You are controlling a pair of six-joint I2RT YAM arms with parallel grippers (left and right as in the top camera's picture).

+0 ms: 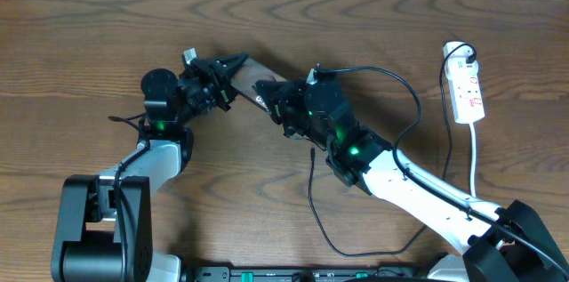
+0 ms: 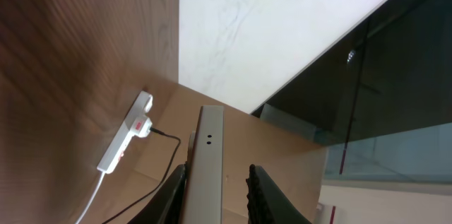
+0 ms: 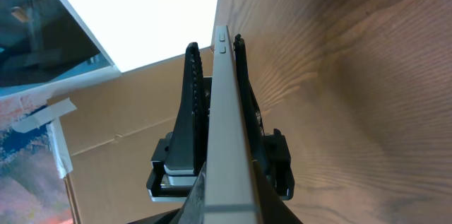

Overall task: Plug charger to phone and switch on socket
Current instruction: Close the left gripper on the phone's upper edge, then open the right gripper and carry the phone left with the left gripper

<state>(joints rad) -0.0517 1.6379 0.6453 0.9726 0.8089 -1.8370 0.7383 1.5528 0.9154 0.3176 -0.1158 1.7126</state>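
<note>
- At mid-table, the phone [image 1: 262,77] is held up between the two arms. It is tilted, so only a brown strip of it shows from above.
- The left gripper [image 2: 215,181] is closing its fingers on the phone's two faces. From the right wrist the slab shows edge-on, with black fingers on both sides, not yet tight against it.
- The right gripper [image 1: 277,108] sits at the phone's other end with its jaws closed. They pinch the phone.
- Open wood of the table [image 1: 89,33] stretches left of the arms and on their far side, up to the far edge.
- The socket [image 1: 468,93] lies flat near the far right edge, well apart from both grippers, with a plug in its far end.
- The charger [image 1: 309,184] trails from that plug in a wide loop towards the near edge, then runs up to mid-table, where its tip lies in view.
- The socket's switch is too small to read.
</note>
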